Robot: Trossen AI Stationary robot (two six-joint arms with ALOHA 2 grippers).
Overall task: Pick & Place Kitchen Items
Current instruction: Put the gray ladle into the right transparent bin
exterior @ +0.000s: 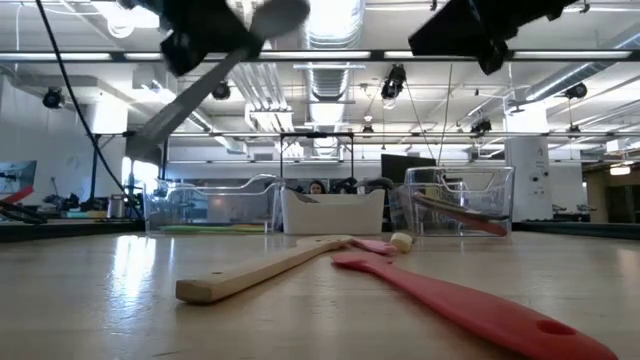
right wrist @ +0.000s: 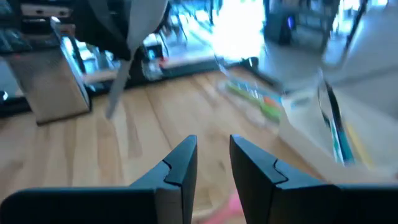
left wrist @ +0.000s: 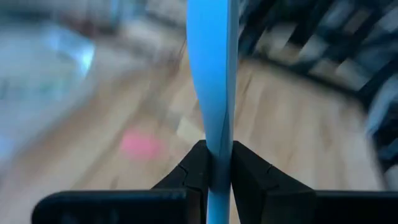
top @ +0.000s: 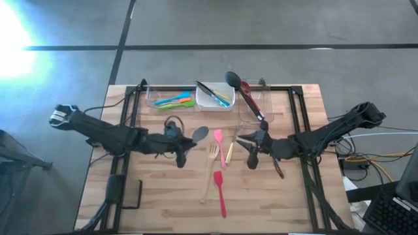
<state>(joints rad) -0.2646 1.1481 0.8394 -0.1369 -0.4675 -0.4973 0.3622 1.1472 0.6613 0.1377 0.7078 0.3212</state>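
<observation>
Grey spoon (top: 198,135): my left gripper (top: 181,145), at desk (top: 163,196) centre, clamps its handle, lifted clear for handing to my right gripper. Right gripper (top: 251,151): fingers apart, empty, moving in just right of centre.

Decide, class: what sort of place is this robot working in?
Probably a robotics lab or workshop, not a home kitchen: exposed ceiling ducts, computer monitors behind the wooden table, and clear tubs for sorting utensils.
</observation>
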